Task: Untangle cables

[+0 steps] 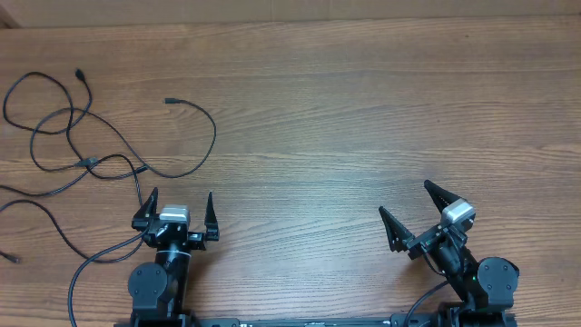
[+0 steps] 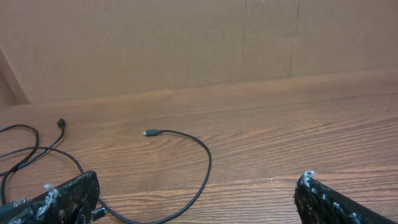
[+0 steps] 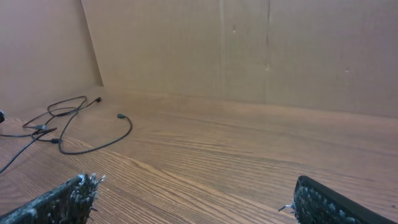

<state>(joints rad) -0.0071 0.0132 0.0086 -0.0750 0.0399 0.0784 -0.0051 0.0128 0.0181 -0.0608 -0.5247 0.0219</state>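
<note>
- From overhead, the cables (image 1: 91, 162) lay in loose, crossing loops on the far left part of the wooden table (image 1: 363, 109). One strand curved out to the right and ended in a small plug (image 1: 170, 101).
- In the same view the left claw (image 1: 182, 195) sat near the front edge with its fingers spread apart and empty, just right of a strand running toward the arm's base. The right claw (image 1: 404, 197) was also spread wide and empty, well apart from the cables.
- The left wrist camera showed both fingers (image 2: 68, 196) parted at the bottom corners. A curved cable (image 2: 186, 138) lay on the wood ahead, between them, its plug (image 2: 149, 132) pointing left. More loops lay at the left edge. A cardboard wall (image 2: 186, 43) stood behind.
- The right wrist camera showed its fingers (image 3: 329, 202) wide apart, holding nothing. The cables (image 3: 120, 116) lay far off to the left, near the cardboard wall (image 3: 280, 50).
</note>
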